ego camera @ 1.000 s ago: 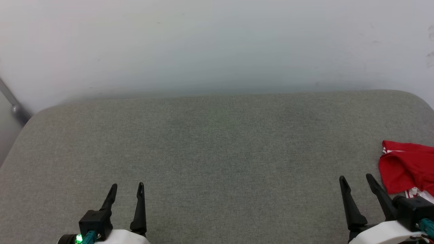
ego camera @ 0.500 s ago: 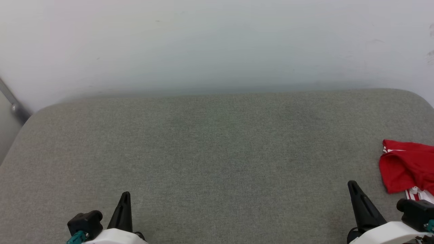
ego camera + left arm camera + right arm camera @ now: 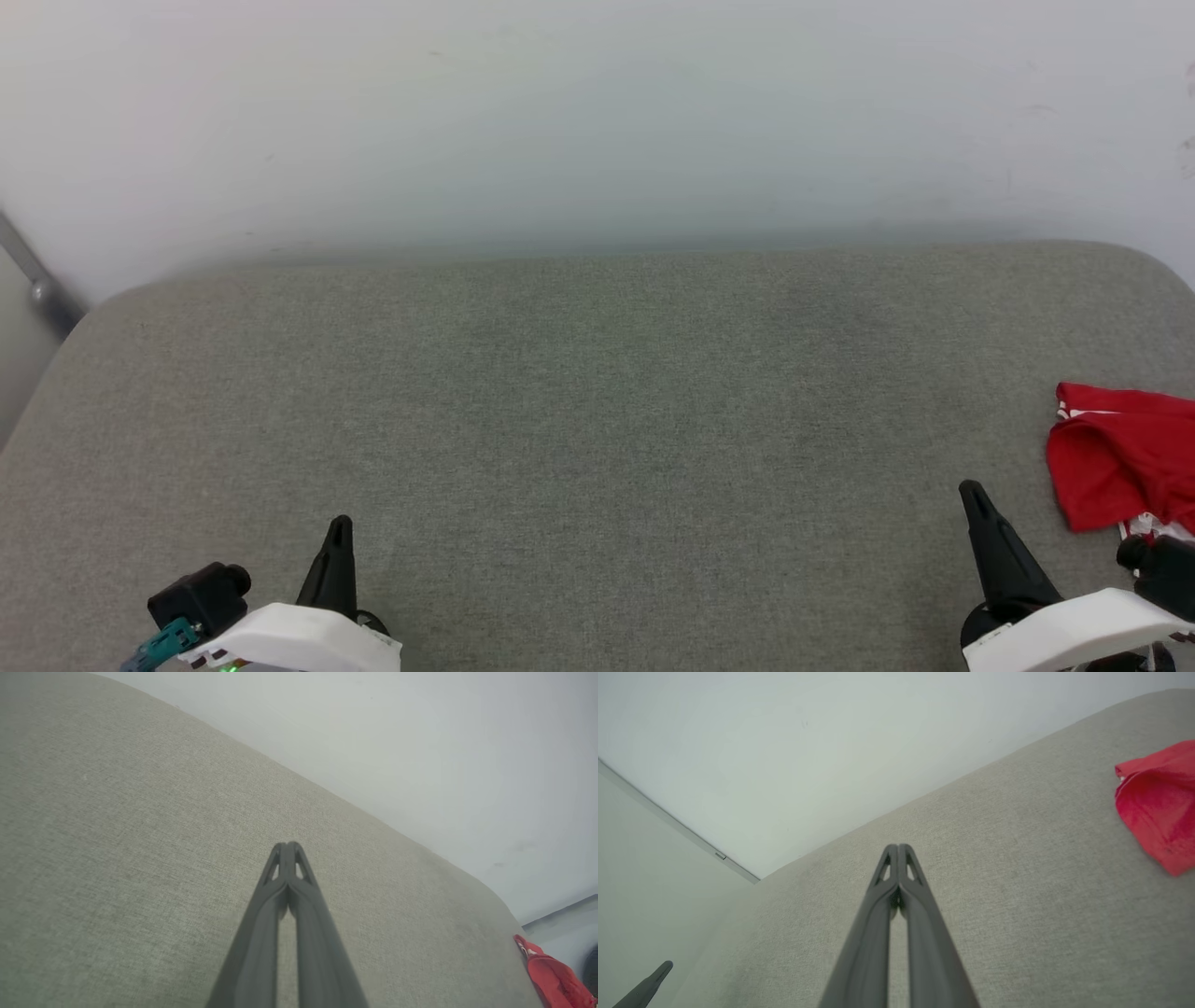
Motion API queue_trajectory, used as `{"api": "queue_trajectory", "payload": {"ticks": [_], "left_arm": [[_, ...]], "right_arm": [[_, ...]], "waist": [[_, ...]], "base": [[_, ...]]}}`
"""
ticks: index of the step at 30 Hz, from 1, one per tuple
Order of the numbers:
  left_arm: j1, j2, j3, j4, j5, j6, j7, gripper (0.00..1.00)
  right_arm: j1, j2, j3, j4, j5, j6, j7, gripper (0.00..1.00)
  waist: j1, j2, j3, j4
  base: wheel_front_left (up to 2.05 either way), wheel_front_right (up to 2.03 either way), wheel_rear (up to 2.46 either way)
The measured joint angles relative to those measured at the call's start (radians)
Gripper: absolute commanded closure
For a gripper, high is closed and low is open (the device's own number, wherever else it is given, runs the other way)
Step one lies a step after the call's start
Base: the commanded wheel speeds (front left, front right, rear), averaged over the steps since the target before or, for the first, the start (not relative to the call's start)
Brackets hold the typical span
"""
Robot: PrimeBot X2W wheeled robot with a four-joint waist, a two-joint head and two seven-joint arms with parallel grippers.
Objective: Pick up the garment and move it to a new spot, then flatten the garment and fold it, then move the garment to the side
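While your left gripper (image 3: pixel 340 534) and right gripper (image 3: pixel 976 499) sit at the near edge of the grey padded surface (image 3: pixel 597 401), fingers pressed together on nothing, you have the garment (image 3: pixel 1116 457) bunched at its right edge, near the right gripper.

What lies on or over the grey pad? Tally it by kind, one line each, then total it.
Red garment: 1
Grippers, both shut and empty (left gripper, right gripper): 2
Total: 3
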Motion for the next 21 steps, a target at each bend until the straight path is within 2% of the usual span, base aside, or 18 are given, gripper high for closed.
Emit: {"api": "queue_trajectory", "payload": {"ticks": [21], "left_arm": [[-0.032, -0.038, 0.074, 0.012, -0.249, -0.056, 0.074, 1.0]], "right_arm": [[-0.059, -0.002, -0.012, 0.072, 0.301, 0.0, 0.007, 1.0]], "waist": [[0.0, 0.0, 0.009, 0.005]], "base": [[0.0, 0.0, 0.0]]}}
